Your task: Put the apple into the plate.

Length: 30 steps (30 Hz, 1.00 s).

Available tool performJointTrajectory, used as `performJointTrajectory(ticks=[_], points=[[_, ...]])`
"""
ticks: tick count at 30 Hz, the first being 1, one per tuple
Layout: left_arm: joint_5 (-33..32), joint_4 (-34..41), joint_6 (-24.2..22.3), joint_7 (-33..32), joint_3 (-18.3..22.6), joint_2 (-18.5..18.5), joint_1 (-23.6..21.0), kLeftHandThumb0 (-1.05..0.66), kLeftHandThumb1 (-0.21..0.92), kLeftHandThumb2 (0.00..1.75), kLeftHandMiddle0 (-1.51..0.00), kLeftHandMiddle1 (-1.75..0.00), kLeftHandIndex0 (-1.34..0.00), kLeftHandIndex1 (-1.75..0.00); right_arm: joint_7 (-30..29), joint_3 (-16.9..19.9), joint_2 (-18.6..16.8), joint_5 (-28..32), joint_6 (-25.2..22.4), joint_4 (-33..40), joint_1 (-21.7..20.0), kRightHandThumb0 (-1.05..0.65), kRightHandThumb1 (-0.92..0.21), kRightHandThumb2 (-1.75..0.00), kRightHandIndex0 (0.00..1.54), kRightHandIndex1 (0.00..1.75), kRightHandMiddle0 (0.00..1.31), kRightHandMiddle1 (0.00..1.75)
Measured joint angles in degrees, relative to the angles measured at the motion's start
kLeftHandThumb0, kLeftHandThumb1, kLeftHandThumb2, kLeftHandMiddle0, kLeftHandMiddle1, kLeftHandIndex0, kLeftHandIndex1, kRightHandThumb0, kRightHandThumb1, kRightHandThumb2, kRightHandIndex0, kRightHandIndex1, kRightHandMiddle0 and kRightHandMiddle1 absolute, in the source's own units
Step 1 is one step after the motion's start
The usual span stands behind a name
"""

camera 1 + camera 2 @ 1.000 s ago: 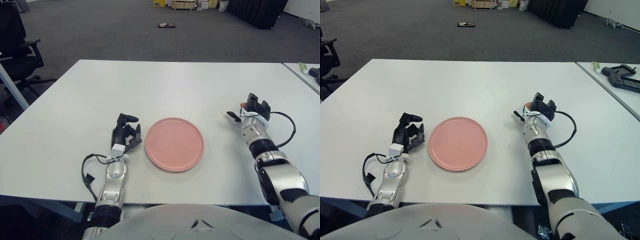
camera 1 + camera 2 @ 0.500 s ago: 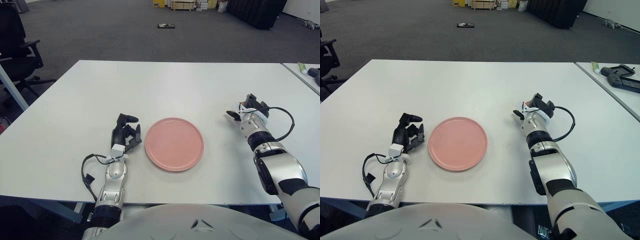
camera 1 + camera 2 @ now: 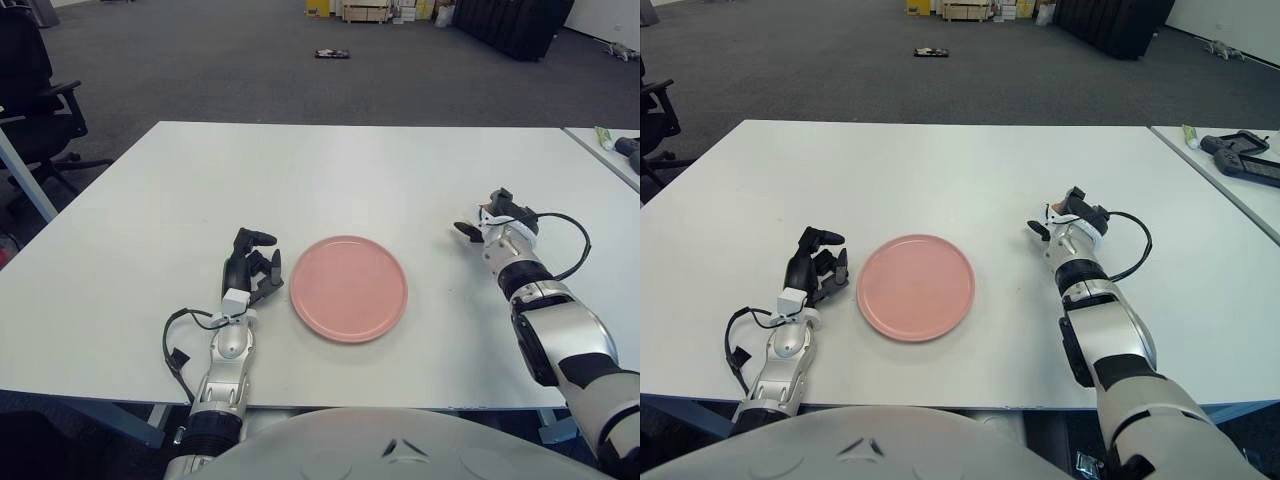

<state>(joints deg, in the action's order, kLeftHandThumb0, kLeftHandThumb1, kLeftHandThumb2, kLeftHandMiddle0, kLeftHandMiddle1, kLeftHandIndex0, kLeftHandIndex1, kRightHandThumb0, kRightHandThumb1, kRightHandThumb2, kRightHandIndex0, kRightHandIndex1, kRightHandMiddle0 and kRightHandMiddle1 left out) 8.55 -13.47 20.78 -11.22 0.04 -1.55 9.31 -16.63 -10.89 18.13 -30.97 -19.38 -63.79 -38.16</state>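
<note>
Right hand [image 3: 1068, 217] out on the white table [image 3: 330, 170], well to the right of the pink plate [image 3: 348, 288], fingers [image 3: 1081, 206] over something small. Only a sliver of reddish orange visible among those fingers: apparently the apple [image 3: 1053, 209], almost wholly hidden behind the hand, so whether grasped or still loose hard to make out. One dark fingertip jutting out to the left, toward the plate, clear of it by a wide stretch of bare tabletop. A black cable looping from the wrist out to the right and back.

Left hand [image 3: 250, 270] just beside the plate's left rim, dark fingers [image 3: 256, 238] bent loosely upward, nothing between them, close to the rim but apart from it. Thin black wire trailing from its forearm toward the near table edge.

Plate bare, flat on the table, between the two hands and nearer the left fingers.

No readable writing, brand or label on hands, plate or table.

Beyond the right fingers, on a neighbouring table, a black controller [image 3: 1245, 156] and a small tube [image 3: 1191, 131]; any print there too small to read. Office chair [image 3: 35, 90] far off to the left.
</note>
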Motion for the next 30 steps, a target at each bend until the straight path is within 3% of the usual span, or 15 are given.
performJointTrajectory(ticks=[4,5,6,8,10,13,16,20,30], points=[[0.2,0.0,0.0,-0.1,0.0,0.0,0.0,-0.4,0.6,0.96,-0.84,-1.75,-0.4,-1.75,-1.6,0.6,-0.4,1.0,-0.8,0.0,0.0,-0.42,-0.56,-1.01,0.2,1.24,0.42,1.74],[0.5,0.0,0.0,-0.3,0.0,0.0,0.0,-0.4,0.6,0.96,-0.84,-1.75,-0.4,-1.75,-2.6,0.9,-0.7,1.1,-1.5,0.0,-0.2,-0.42,-0.55,-1.01,0.2,1.24,0.42,1.74],[0.6,0.0,0.0,-0.4,0.0,0.0,0.0,-0.4,0.6,0.97,-0.84,-1.75,-0.4,-1.75,-2.7,1.0,-0.7,1.2,-1.5,0.0,-0.2,-0.34,-0.54,-1.01,0.26,1.28,0.44,1.74],[0.6,0.1,0.0,-0.4,0.0,0.0,0.0,-0.4,0.6,0.97,-0.83,-1.75,-0.4,-1.75,-5.0,2.0,-0.9,2.2,-1.5,0.0,0.0,-0.14,-0.35,-1.21,0.55,1.38,0.5,1.74],[0.7,0.1,0.0,-0.4,0.0,0.0,0.0,-0.4,0.6,0.97,-0.83,-1.75,-0.4,-1.75,-8.5,3.2,-1.5,3.3,-0.9,0.3,0.7,-0.08,-0.22,-1.37,0.69,1.5,0.52,1.75],[0.7,0.2,0.0,-0.4,0.0,-0.1,0.0,-0.4,0.6,0.97,-0.83,-1.75,-0.4,-1.75,-12.8,4.5,-2.3,4.0,0.4,0.7,1.6,-0.03,-0.14,-1.48,0.78,1.58,0.54,1.75],[0.7,0.2,0.0,-0.4,0.0,0.0,0.0,-0.4,0.6,0.97,-0.82,-1.75,-0.4,-1.75,-15.4,5.4,-2.5,5.1,1.8,0.8,2.1,-0.01,-0.09,-1.54,0.82,1.61,0.56,1.75],[0.6,0.3,0.0,-0.3,0.0,-0.1,0.1,-0.4,0.6,0.97,-0.82,-1.75,-0.4,-1.75,-20.5,7.2,-2.8,6.8,7.4,1.4,4.1,0.0,-0.07,-1.56,0.84,1.61,0.57,1.75],[0.4,0.5,-0.2,-0.2,0.0,-0.1,0.1,-0.4,0.6,0.97,-0.82,-1.75,-0.4,-1.75,-29.5,7.2,-3.4,7.2,16.9,3.1,8.4,0.0,-0.04,-1.59,0.86,1.6,0.6,1.75]])
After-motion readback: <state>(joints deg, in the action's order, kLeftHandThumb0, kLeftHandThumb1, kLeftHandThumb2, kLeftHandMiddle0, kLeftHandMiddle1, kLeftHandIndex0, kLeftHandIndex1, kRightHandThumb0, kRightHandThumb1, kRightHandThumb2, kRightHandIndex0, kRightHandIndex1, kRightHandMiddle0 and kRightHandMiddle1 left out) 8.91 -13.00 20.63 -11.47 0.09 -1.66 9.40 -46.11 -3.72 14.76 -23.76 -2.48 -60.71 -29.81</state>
